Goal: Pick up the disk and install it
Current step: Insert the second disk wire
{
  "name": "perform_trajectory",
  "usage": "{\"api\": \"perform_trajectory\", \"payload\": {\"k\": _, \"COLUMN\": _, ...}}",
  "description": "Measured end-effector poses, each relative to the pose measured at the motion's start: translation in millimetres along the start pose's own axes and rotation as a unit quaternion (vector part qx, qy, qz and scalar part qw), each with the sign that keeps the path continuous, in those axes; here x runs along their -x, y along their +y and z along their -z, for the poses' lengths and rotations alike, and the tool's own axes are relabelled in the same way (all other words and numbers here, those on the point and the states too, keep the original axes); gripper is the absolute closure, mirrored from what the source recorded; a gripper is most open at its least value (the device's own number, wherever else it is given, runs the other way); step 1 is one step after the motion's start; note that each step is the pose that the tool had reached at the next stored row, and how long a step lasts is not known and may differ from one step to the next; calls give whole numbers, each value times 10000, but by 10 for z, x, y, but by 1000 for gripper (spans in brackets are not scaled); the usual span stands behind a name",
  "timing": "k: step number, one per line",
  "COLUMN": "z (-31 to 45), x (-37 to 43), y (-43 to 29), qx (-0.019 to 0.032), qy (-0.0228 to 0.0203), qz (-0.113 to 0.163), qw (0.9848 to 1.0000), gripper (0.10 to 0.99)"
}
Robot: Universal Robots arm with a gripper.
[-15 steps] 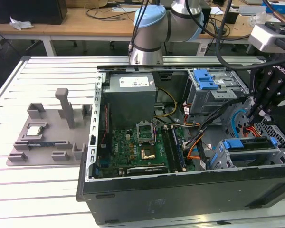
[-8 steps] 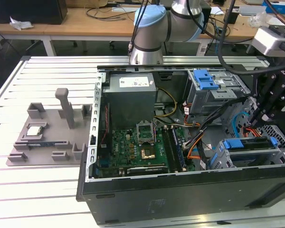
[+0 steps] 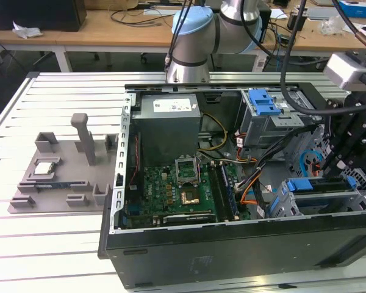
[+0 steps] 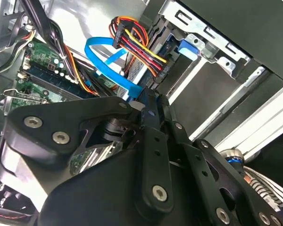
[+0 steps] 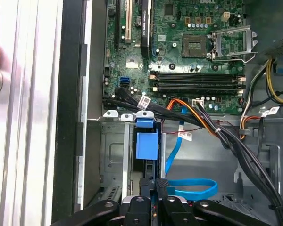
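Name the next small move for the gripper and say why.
Probably press the disk straight down, further into the grey drive cage. In the exterior view the disk stands on edge in the cage slot, its top edge above the cage rim, so it looks only partly seated. In the first wrist view the gripper appears closed on it.

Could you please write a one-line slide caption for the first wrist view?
Gripper poised above the grey drive cage with its blue latch, motherboard beyond.

A big black open computer case [image 3: 232, 250] is lying on the white slatted bench [image 3: 49, 244]. The black gripper [image 3: 329, 168] is reaching down at the exterior view's right, above the blue-railed black disk [image 3: 320, 186] sitting in the grey metal cage [image 3: 293, 207].
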State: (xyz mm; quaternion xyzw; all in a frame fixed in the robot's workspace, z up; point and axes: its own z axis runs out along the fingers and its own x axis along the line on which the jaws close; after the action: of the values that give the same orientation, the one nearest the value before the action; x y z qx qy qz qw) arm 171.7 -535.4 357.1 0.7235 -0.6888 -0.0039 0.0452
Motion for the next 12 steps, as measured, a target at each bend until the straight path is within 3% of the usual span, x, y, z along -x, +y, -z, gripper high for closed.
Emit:
{"api": "perform_trajectory", "payload": {"k": 10, "z": -85, "x": 4, "y": -18, "qx": 0, "qy": -5, "qz": 0, "qw": 10000, "gripper": 925}}
{"api": "perform_trajectory", "payload": {"k": 12, "z": -106, "x": 6, "y": -20, "qx": -2, "qy": -49, "qz": 4, "qw": 10000, "gripper": 925}}
